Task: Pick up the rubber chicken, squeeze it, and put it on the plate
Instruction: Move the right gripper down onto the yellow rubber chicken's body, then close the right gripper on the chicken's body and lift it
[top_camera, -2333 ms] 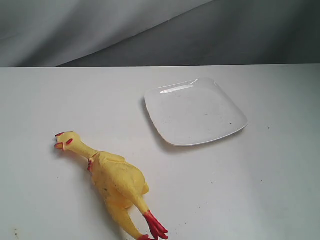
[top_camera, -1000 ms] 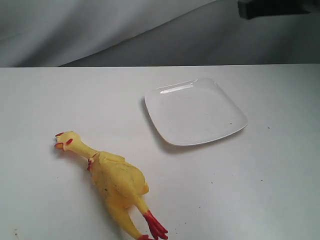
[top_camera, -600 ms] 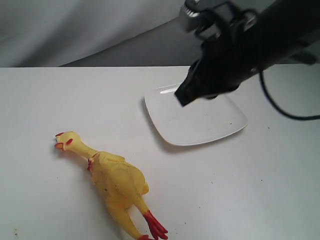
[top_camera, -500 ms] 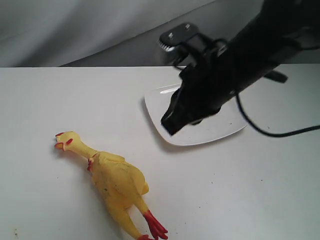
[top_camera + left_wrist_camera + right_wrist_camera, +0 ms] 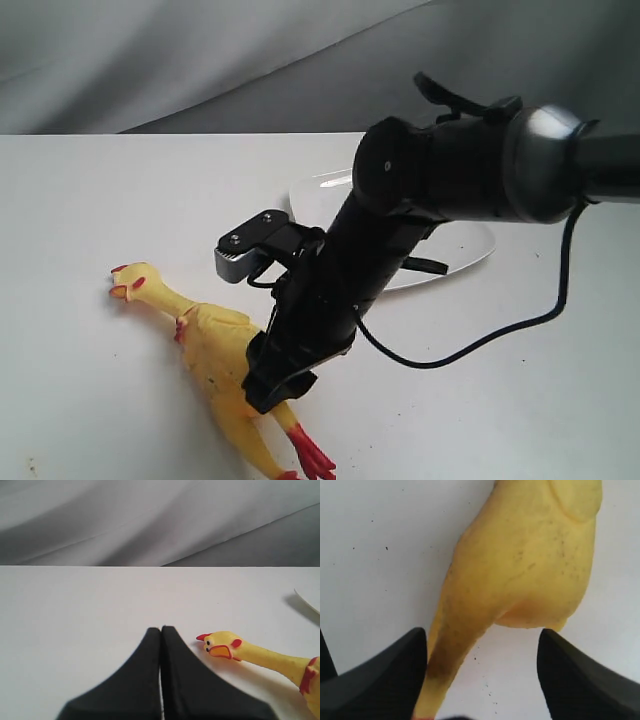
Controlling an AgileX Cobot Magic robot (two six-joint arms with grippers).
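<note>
My right tool (image 5: 481, 645), spread wide, has dropped from above the glossy white square plate (image 5: 465, 245) to straddle the long yellow rubber chicken (image 5: 215, 345), apparently untouched, unmoved on the worktop (image 5: 100, 200). My left tool (image 5: 161, 630) is clenched, empty.

1 rubber chicken (image 5: 215, 355); 1 plate (image 5: 468, 242); 1 table (image 5: 100, 200); left end effector (image 5: 161, 630) plus right end effector (image 5: 480, 640): 2.

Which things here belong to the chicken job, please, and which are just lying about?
Job: chicken; plate; right gripper, open over the chicken's body.
Just there: left gripper, shut and idle; table; grey cloth behind.
</note>
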